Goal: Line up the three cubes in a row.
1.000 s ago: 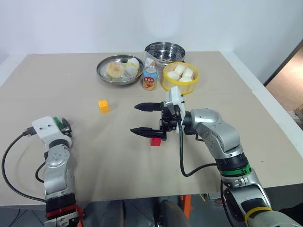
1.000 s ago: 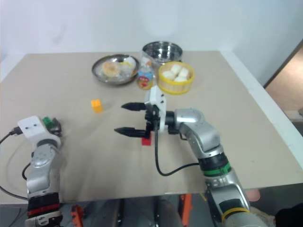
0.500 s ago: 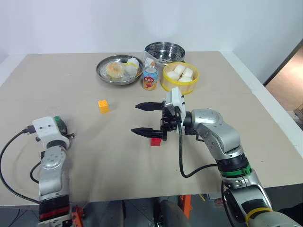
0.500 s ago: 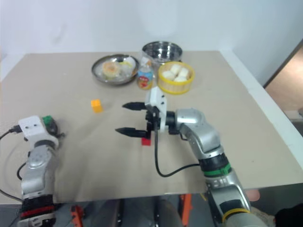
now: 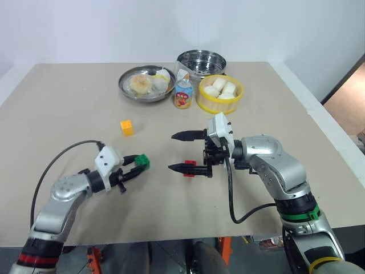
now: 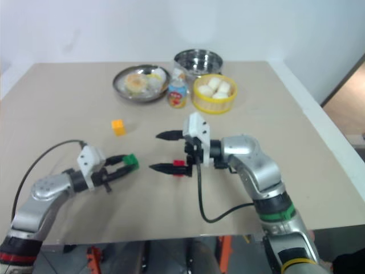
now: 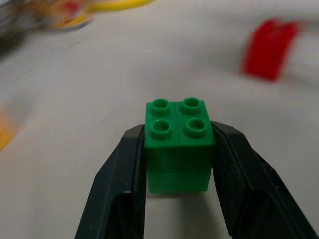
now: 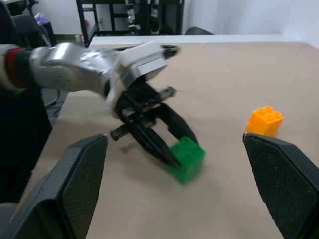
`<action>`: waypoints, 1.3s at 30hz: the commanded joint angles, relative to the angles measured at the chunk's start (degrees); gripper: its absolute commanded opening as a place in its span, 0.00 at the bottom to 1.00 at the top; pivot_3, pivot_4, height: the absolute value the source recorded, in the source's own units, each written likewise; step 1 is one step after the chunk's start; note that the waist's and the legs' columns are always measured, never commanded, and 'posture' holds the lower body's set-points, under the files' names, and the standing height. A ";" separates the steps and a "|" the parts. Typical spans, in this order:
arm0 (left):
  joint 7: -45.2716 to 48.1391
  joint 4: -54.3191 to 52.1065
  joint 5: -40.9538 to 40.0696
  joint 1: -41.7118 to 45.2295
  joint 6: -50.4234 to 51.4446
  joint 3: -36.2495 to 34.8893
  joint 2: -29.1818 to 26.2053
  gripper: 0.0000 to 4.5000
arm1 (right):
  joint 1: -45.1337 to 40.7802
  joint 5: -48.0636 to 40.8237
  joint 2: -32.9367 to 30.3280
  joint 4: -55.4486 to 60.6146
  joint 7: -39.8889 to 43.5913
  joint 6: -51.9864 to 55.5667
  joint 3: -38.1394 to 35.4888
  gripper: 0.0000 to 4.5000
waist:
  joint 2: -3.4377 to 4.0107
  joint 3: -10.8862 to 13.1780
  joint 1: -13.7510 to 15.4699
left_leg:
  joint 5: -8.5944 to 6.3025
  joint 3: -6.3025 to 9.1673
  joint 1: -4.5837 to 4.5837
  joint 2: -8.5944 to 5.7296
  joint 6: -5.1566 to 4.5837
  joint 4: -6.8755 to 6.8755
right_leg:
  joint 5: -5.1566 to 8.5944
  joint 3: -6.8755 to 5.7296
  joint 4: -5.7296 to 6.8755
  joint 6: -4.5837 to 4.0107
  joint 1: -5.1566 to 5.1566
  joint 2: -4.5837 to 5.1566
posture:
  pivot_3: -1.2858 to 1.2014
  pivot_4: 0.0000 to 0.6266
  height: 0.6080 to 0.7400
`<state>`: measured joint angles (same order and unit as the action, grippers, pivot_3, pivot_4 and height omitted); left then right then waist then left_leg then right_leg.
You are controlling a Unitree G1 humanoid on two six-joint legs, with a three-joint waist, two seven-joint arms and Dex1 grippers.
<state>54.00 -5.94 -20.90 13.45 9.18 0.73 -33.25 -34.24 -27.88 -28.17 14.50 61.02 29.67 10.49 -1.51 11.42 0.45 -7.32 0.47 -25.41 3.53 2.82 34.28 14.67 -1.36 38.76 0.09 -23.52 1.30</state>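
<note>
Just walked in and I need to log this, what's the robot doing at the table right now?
The robot is working on lining up three building-block cubes. Its left pincer is shut on the green cube, holding it toward the middle of the table. The right pincer hangs open, pointing left, with the red cube on the table beside its lower finger. The yellow-orange cube sits apart, farther back, so no row is formed yet.
</note>
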 commanded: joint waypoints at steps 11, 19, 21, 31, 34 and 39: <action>21.78 16.90 1.44 14.71 -6.21 7.02 -0.58 0.28 | 2.86 -2.30 -2.23 8.10 -5.15 2.97 -3.52 1.00 | 0.00 0.00 -0.09 | -0.13 0.00 0.00 0.04 -0.15 -0.06 | 0.01 0.07 0.01 0.31 -0.01 -0.21 | 0.52 0.24 1.00; 23.36 21.20 2.39 17.49 -9.02 7.21 1.61 0.28 | 3.79 -2.84 -3.13 9.26 -6.19 3.30 -3.86 1.00 | 0.00 0.00 -0.08 | -0.13 -0.02 0.00 0.04 -0.16 -0.03 | 0.00 0.15 0.01 0.34 0.01 -0.21 | 0.52 0.24 1.00; 23.48 21.04 2.41 17.25 -9.16 7.37 1.99 0.28 | 3.94 -3.05 -3.40 9.47 -6.33 3.38 -3.89 1.00 | 0.00 0.00 -0.08 | -0.13 -0.03 0.00 0.04 -0.16 -0.03 | -0.01 0.17 0.01 0.35 0.00 -0.21 | 0.52 0.24 1.00; 23.24 22.57 4.39 17.05 -11.61 7.75 2.87 0.60 | 4.00 -3.76 -4.27 9.45 -6.17 3.69 -3.69 1.00 | 0.00 0.00 -0.08 | -0.13 -0.02 0.00 0.04 -0.17 0.00 | -0.03 0.18 0.03 0.37 0.01 -0.24 | 0.52 0.24 1.00; 22.78 22.94 4.68 17.49 -12.14 7.06 2.51 0.81 | 3.73 -3.79 -4.33 9.04 -6.03 3.58 -3.55 1.00 | 0.00 0.00 -0.09 | -0.13 -0.02 0.00 0.04 -0.17 0.02 | -0.03 0.19 0.03 0.38 0.02 -0.23 | 0.52 0.24 1.00; 23.25 21.77 4.49 16.75 -12.67 6.12 0.47 0.99 | 3.38 -3.74 -4.20 8.52 -5.65 3.32 -3.23 1.00 | 0.00 0.00 -0.10 | -0.13 -0.02 0.01 0.05 -0.17 0.02 | -0.04 0.21 0.04 0.39 0.02 -0.25 | 0.52 0.24 1.00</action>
<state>76.91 17.40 -16.08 29.70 -2.63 8.76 -31.49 -30.01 -30.58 -32.18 21.64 54.96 33.64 8.60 -1.51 11.42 0.36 -7.45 0.45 -25.40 3.58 2.65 34.31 14.63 -1.15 38.80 0.48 -23.50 1.05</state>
